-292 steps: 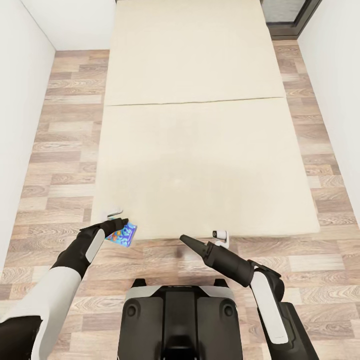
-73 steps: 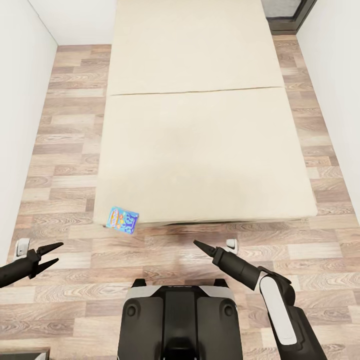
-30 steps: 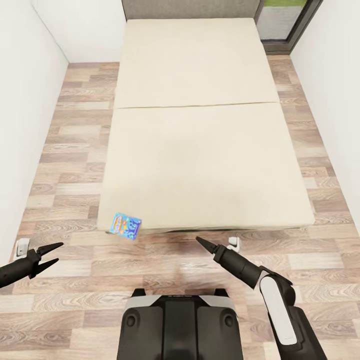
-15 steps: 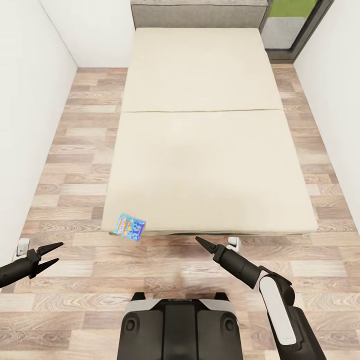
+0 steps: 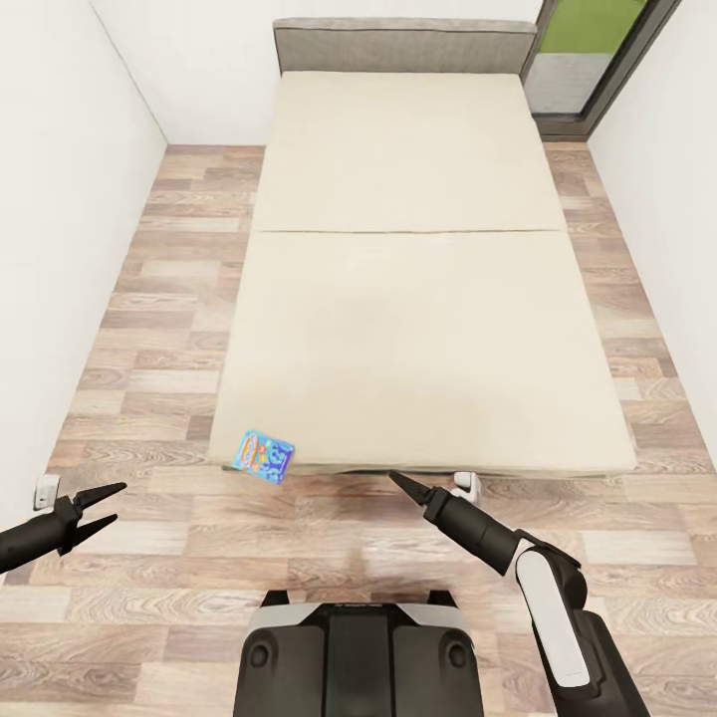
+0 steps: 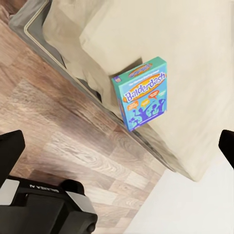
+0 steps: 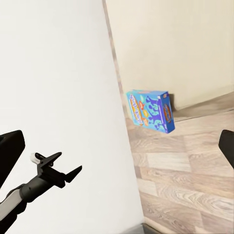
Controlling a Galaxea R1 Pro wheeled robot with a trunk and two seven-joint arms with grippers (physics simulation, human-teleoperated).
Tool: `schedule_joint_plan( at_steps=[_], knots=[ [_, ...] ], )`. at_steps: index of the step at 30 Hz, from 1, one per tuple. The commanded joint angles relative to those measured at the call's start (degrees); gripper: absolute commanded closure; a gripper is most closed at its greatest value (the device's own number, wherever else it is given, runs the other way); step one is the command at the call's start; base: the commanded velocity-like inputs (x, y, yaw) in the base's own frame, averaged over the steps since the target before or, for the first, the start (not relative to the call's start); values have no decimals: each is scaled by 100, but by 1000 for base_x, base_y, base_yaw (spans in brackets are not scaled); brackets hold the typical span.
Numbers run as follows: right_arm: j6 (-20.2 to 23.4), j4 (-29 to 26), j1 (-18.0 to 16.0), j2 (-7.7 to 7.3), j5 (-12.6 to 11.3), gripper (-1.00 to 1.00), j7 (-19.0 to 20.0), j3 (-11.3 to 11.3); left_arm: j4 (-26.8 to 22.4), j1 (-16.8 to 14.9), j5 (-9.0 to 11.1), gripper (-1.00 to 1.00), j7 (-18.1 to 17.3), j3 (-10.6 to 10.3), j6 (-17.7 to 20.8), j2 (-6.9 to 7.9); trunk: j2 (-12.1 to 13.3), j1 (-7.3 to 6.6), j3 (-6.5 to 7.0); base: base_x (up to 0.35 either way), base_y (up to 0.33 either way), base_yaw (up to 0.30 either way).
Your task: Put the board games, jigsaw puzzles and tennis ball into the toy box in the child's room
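Observation:
A small blue-teal board game (image 5: 265, 455) lies at the near left corner of the bed (image 5: 418, 299), sticking out past the mattress edge. It also shows in the left wrist view (image 6: 144, 92) and the right wrist view (image 7: 148, 111). My left gripper (image 5: 100, 503) hangs open and empty over the floor, well to the left of the game and nearer to me; the right wrist view catches it too (image 7: 56, 168). My right gripper (image 5: 398, 481) floats off the bed's near edge, right of the game, its fingertips (image 7: 10, 146) wide apart and holding nothing.
White walls (image 5: 60, 199) close in on both sides of the bed, leaving strips of wood-plank floor (image 5: 149, 299). A grey headboard (image 5: 398, 45) and a dark-framed window (image 5: 588, 60) stand at the far end. My base (image 5: 358, 657) is at the bed's foot.
The whole view has pulled back, bringing the headboard and window into sight. Earlier my left gripper held the board game at the bed corner; it has since let go and swung out left.

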Motion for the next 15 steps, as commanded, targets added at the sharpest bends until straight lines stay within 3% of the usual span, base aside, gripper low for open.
schedule_joint_plan(
  at_steps=[1, 15],
  knots=[
    [41, -2, -3, 5, -8, -100, 15, -16, 3, -3, 3, -100, -13, 8, 30, 1, -8, 4, 4, 0, 0, 7],
    [41, -9, -3, 6, -8, -100, 15, -14, -4, -3, -1, -100, -7, 10, 33, -4, -8, 4, 136, 0, 0, 2]
  ],
)
